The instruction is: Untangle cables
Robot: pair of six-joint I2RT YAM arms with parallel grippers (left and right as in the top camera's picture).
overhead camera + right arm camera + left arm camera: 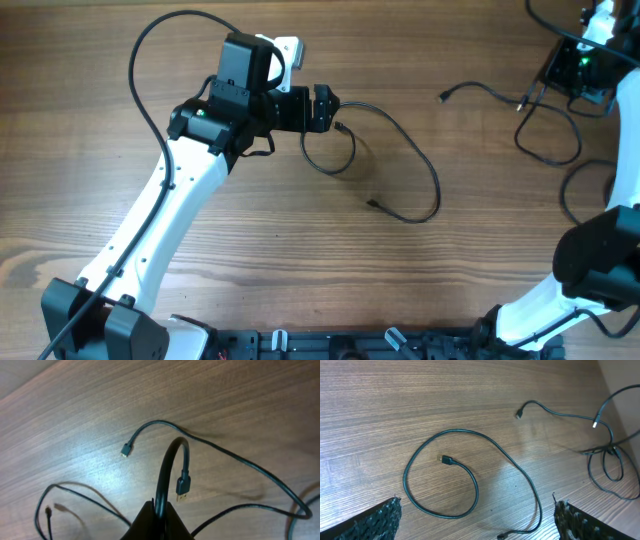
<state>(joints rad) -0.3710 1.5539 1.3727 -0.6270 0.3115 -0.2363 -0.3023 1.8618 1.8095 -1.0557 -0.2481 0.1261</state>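
One thin black cable (420, 160) lies mid-table, curled in a loop (440, 472) with a small plug inside it (446, 459) and its other plug at the near end (372, 205). My left gripper (325, 108) hovers over that loop, open and empty, with its jaws (477, 525) wide apart above the wood. Further cables (548, 135) lie tangled at the right, one plug end pointing left (443, 97). My right gripper (560, 78) is shut on a black cable (167, 467) that arches up and ends in a silver-tipped plug (183, 488). Thinner cables (240, 462) lie beneath it.
The wooden table (250, 260) carries the arms. The left arm's own thick black wire (150, 60) arcs at the back left. The right arm (600, 260) rises at the right edge. The table's edge shows in the right wrist view (20, 375).
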